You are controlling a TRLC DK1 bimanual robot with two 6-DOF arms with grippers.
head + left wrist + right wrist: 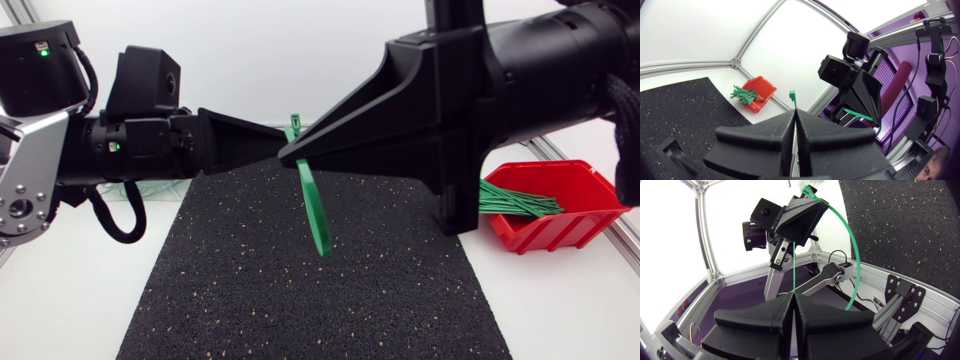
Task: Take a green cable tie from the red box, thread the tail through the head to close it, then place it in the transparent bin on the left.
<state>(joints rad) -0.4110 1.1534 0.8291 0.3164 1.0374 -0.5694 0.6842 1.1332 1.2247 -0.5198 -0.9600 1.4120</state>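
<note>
A green cable tie [318,215] hangs bent in a loop above the mat, held between both arms. My left gripper [278,140] comes in from the left and is shut on the tie just below its head [792,94], which sticks up past the fingertips. My right gripper [292,156] is shut on the thin tail [794,265], tip to tip with the left one. In the right wrist view the tie arcs [856,255] from the left gripper [801,217] back down beside my fingers. The red box [572,222] at the right holds several green ties [515,200].
A black speckled mat [300,300] covers the middle of the white table. Green strands [150,188] show under my left arm at the left; I cannot make out a bin around them. The red box [759,89] stands off the mat's right edge.
</note>
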